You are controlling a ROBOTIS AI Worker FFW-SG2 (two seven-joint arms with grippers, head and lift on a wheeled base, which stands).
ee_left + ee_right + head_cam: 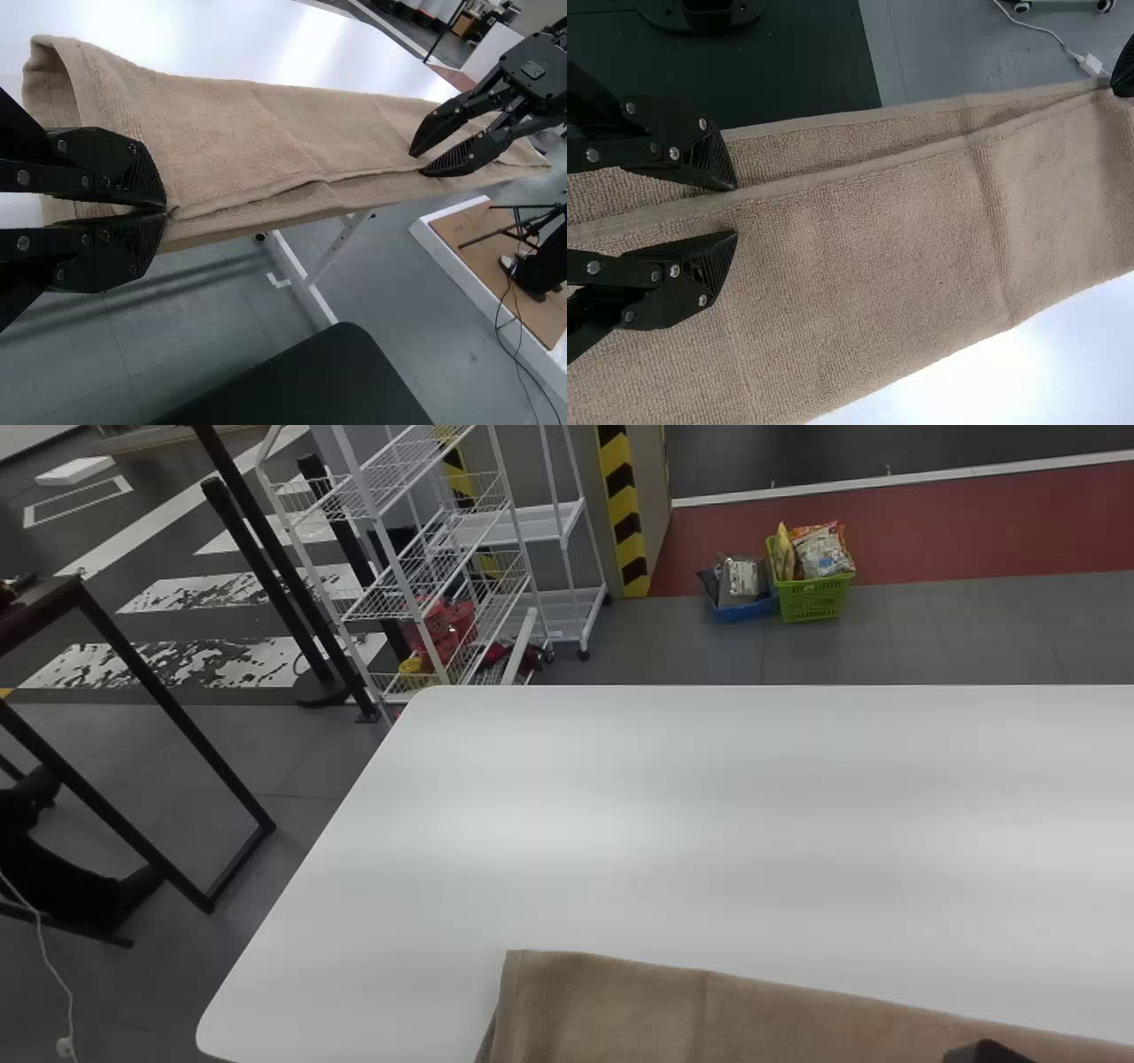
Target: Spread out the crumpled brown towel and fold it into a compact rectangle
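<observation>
The brown towel (638,1010) lies folded in a long strip along the table's near edge; its layered long edge runs toward the robot in the left wrist view. At the head view's bottom edge, a dark tip of my right gripper (985,1052) is over the cloth. The right wrist view has the right gripper (735,211) with fingers parted, at the upper layer's hem of the towel (859,257). My left gripper (166,211) is shut on the near edge of the towel (239,133), close to one end, where a fold curls up.
The white table (620,824) stretches beyond the towel, its rounded left corner near the bottom. Behind it stand a white wire rack (425,558) and a green basket (813,598) on the floor. A dark panel (310,381) is on the robot's side.
</observation>
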